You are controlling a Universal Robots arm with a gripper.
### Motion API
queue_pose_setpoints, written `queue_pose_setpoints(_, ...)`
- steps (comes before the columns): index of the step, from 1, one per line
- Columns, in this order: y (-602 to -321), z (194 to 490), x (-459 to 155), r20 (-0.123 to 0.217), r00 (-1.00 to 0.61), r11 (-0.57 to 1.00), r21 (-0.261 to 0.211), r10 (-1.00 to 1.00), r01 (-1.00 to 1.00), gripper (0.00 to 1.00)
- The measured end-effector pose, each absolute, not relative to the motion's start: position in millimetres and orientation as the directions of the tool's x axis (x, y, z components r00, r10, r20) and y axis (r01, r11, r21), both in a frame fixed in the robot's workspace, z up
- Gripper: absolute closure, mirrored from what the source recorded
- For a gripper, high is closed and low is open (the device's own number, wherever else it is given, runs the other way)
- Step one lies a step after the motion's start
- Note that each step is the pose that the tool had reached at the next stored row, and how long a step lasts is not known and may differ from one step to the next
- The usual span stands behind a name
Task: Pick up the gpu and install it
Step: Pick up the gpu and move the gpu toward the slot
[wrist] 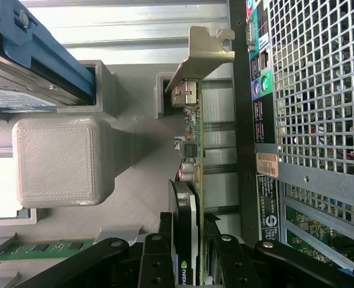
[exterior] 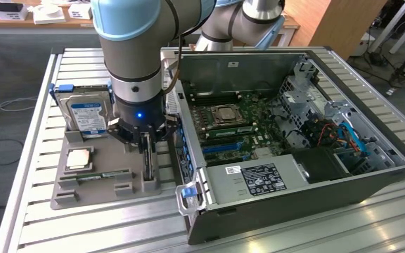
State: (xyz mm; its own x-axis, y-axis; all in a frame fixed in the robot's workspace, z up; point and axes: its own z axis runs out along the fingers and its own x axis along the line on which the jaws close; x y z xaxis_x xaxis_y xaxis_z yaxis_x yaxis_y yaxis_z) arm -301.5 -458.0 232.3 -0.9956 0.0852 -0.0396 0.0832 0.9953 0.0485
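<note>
The thin gpu stands on edge in a gray holder (silver bracket at one end).

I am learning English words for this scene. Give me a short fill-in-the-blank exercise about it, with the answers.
The gripper is at the gpu, which stands upright in the ___ holder. The hard drive nearby carries a ___ label. In the exterior view, the computer case lies to the holder's ___.
Answers: gray; blue; right.

Probably a lab: slatted aluminium workbench.
</note>
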Motion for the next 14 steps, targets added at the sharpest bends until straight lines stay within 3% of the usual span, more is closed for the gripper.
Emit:
queue_pose_setpoints(4, -458.0, 232.3, -301.5, -0.039, -0.996, 0.995, 0.048, 0.085, 0.083, 0.67)
queue_pose_setpoints(6, -458.0, 232.3, -301.4, -0.040, -0.996, 0.995, 0.048, 0.085, 0.083, 0.73)
queue_pose_setpoints(14, -458.0, 232.3, -301.5, -0.040, -0.996, 0.995, 0.049, 0.085, 0.083, 0.73)
